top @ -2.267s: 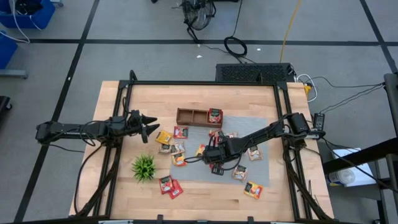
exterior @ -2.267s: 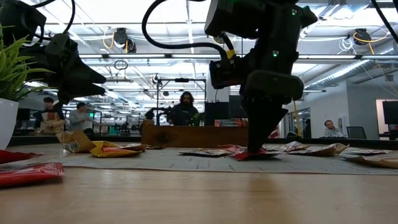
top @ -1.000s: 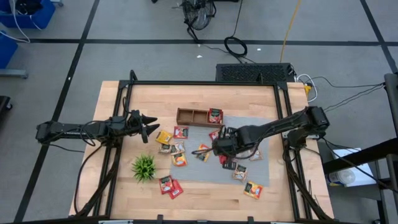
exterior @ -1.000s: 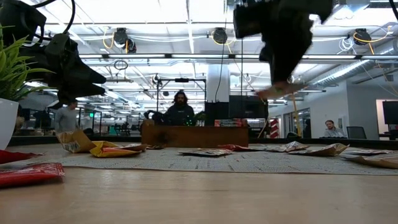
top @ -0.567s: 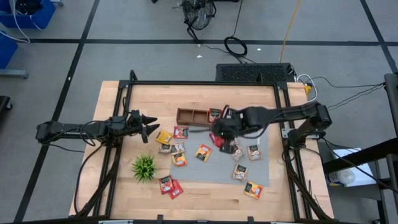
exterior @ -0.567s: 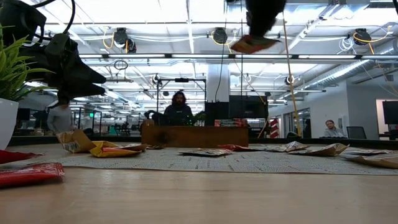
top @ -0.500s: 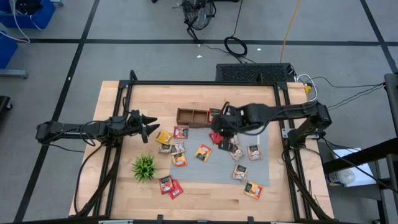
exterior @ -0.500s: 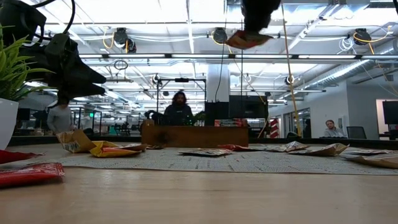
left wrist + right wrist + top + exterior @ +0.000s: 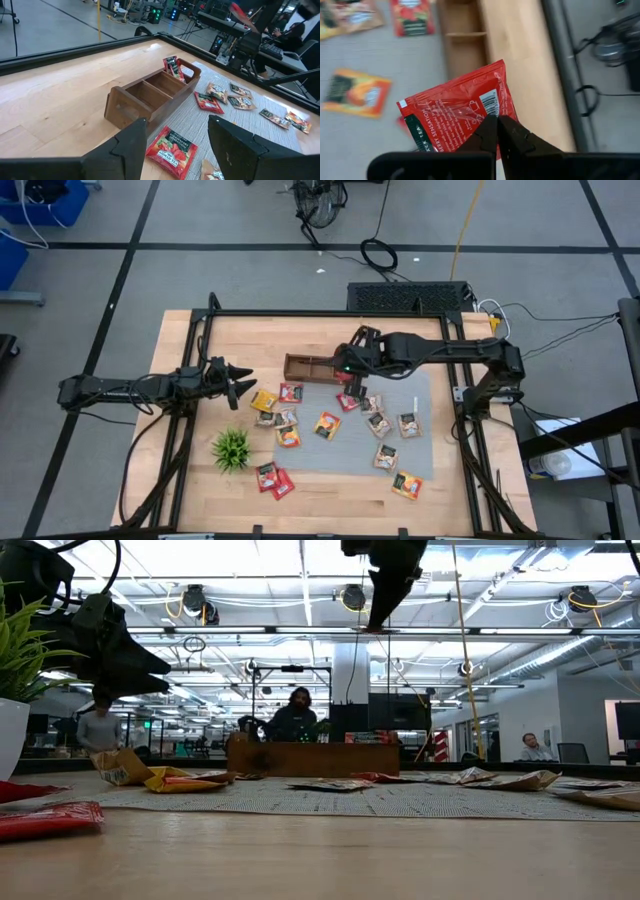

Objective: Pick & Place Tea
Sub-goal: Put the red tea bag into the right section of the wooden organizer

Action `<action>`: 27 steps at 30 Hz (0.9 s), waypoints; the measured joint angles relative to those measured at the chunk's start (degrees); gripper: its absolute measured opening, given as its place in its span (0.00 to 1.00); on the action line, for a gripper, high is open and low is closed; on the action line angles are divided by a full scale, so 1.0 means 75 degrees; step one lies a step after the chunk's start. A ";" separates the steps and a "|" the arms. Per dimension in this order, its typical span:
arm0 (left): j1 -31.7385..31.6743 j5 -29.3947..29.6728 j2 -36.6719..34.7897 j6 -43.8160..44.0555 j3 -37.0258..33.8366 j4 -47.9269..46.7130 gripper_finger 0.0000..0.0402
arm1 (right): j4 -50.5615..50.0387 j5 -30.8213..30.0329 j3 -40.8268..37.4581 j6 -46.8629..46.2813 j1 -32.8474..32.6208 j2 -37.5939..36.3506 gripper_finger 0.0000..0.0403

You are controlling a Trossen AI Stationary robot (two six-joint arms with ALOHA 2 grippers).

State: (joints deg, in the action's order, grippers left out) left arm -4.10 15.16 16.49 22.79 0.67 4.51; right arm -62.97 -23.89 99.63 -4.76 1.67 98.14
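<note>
Fingers of the right gripper (image 9: 496, 131) are clenched on a red tea packet (image 9: 455, 117), and we see it held in the air above the wooden tray (image 9: 318, 367) at the far side of the worktop (image 9: 240, 330). In the left wrist view one packet in the tray (image 9: 172, 67) already stands in the end compartment, so we judge that the task is only at its beginning. Many loose packets (image 9: 327, 425) lie on the grey mat (image 9: 420, 455) and on the wood near the small plant (image 9: 231, 447). Our left gripper (image 9: 238, 383) waits beside the tray with its fingers released and holding nothing.
</note>
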 joint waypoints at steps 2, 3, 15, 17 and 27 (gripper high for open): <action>0.0000 0.0000 0.0000 0.0000 0.0000 0.0002 0.53 | 0.0184 -0.0268 0.0000 0.0197 0.0094 0.0033 0.00; 0.0000 0.0000 0.0000 0.0000 0.0000 0.0000 0.53 | 0.0285 -0.0400 0.0000 0.0297 0.0142 0.0054 0.00; 0.0000 0.0000 0.0000 0.0000 0.0000 0.0003 0.53 | 0.1224 -0.2330 -0.0006 0.1272 0.0502 0.0382 0.00; 0.0000 0.0000 0.0000 0.0000 0.0000 0.0000 0.53 | 0.1280 -0.2412 -0.0071 0.1156 0.0544 0.0440 0.00; 0.0000 -0.0002 0.0000 0.0000 0.0000 0.0002 0.53 | 0.2378 -0.2447 -0.1713 0.0659 0.0556 0.0505 0.00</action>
State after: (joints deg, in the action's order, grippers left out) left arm -4.10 15.14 16.49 22.79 0.67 4.53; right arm -45.14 -42.24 86.79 0.19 5.85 101.93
